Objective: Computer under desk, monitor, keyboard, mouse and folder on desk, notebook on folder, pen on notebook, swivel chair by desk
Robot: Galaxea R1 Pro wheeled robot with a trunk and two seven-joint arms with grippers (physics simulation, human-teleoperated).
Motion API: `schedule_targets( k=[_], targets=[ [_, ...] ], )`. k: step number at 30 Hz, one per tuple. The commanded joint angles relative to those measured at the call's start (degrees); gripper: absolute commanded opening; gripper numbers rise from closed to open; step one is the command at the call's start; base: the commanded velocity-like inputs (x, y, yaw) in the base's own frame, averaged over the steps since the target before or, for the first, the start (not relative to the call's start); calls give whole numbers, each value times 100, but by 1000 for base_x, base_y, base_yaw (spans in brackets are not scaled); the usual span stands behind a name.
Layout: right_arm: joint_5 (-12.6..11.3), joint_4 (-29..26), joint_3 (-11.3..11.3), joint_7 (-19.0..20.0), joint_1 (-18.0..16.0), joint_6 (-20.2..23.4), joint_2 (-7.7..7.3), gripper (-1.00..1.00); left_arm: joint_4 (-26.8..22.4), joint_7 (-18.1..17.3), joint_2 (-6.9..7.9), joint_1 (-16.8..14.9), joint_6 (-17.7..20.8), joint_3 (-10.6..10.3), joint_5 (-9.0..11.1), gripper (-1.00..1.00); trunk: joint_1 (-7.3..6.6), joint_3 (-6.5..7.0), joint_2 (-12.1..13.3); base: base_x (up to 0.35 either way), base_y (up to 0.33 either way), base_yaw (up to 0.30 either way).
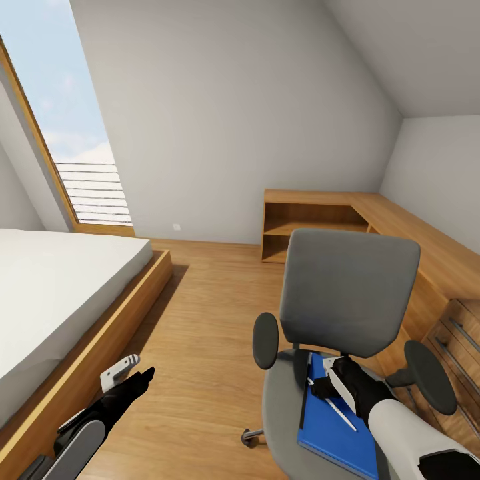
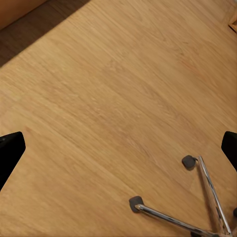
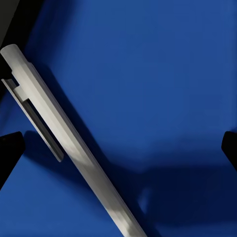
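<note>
While pen (image 3: 69,143) lies on blue notebook (image 3: 148,74)

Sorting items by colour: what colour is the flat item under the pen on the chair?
Bright blue, clearest in the right wrist view, under the white-silver pen.

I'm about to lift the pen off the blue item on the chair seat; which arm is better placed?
Right. The right gripper hangs over the pen on the swivel chair seat, fingers spread either side. The left gripper is out over bare floor.
</note>
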Motion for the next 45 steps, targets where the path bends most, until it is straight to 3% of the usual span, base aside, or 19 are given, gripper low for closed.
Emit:
schedule_targets(
  k=[1, 15, 16, 24, 45],
  targets=[
    [-44, -8, 47, -11, 0, 28, -8, 100, -9, 41, 5, -5, 9, -9, 28, 100, 0, -6, -3, 0, 0, 0],
    [-24, -8, 48, -12, 0, 33, -4, 100, -9, 38, 5, -5, 9, -9, 33, 100, 0, -6, -3, 0, 0, 0],
    [-10, -8, 48, -14, 0, 33, -3, -100, -9, 39, 5, -5, 9, -9, 33, 100, 0, -6, -3, 0, 0, 0],
    [216, -7, 42, -12, 0, 33, 60, -100, -9, 41, 5, -5, 7, -9, 33, 100, 0, -6, -3, 0, 0, 0],
    [242, -8, 24, -3, 0, 34, 71, -100, -9, 41, 7, -5, 7, -9, 39, 100, 0, -6, -3, 0, 0, 0]
  ],
)
